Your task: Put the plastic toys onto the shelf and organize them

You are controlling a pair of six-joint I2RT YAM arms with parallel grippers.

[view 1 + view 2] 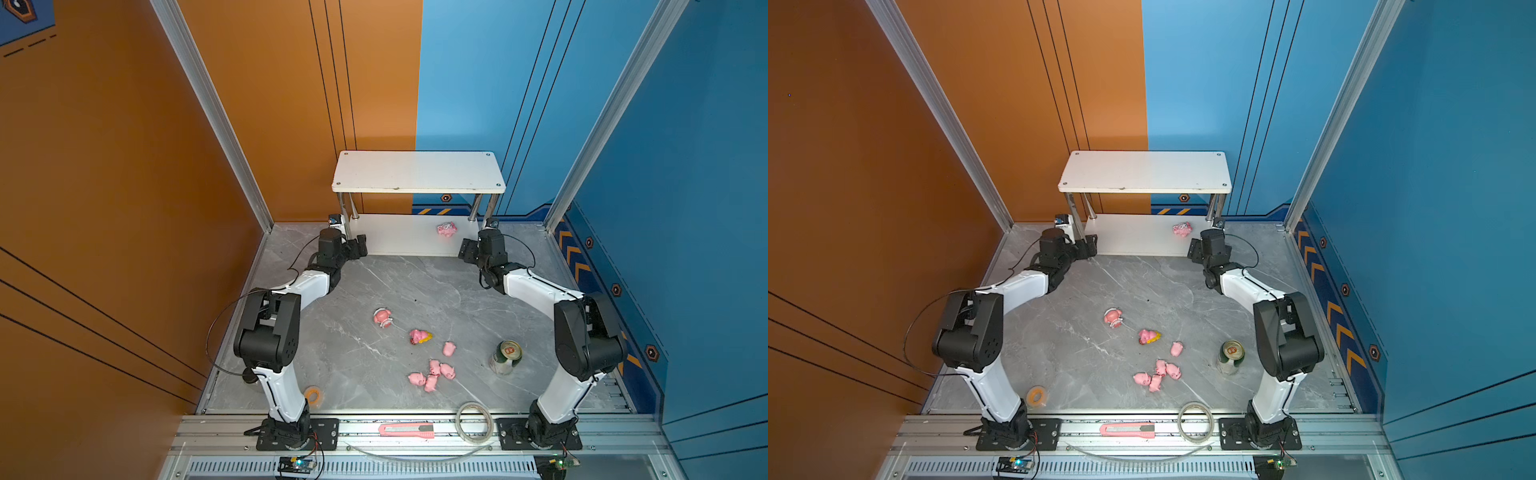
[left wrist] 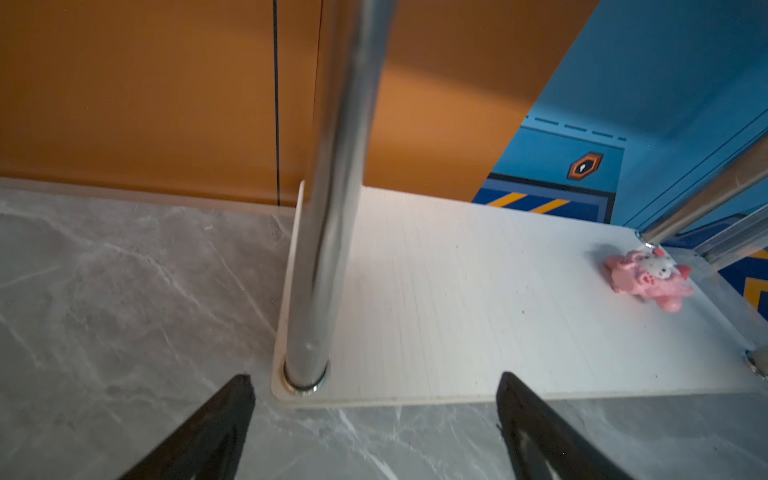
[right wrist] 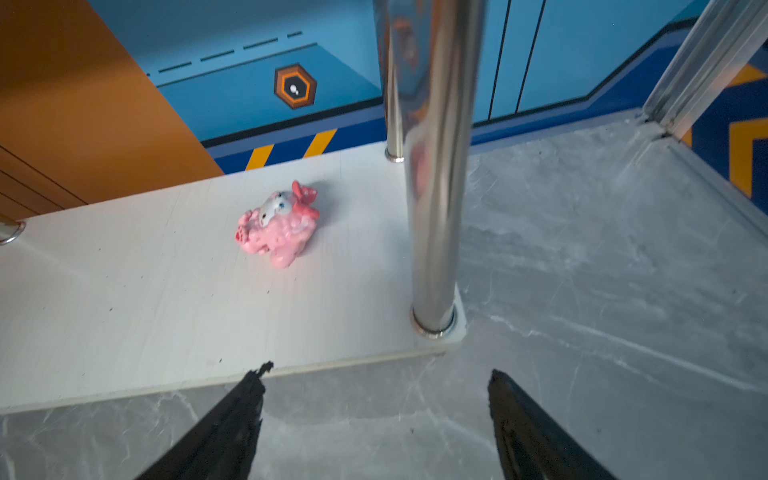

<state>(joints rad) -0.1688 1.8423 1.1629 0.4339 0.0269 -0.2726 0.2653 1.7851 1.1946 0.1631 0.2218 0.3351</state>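
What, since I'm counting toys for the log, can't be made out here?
Front corners of the shelf's lower tier: hidden beneath the grippers, both top views.
Clustered pigs: too small in top views to tell which touch.
The figurine on that tier: face blurred in the left wrist view.

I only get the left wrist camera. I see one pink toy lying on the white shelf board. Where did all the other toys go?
Observer: They are on the grey table, nearer the arm bases. There are five little pigs near a green can, four of them bunched together.
Child: Are there any bigger ones?
Observer: Two, lying mid-table: a pink-white figurine and a yellow-faced figurine.
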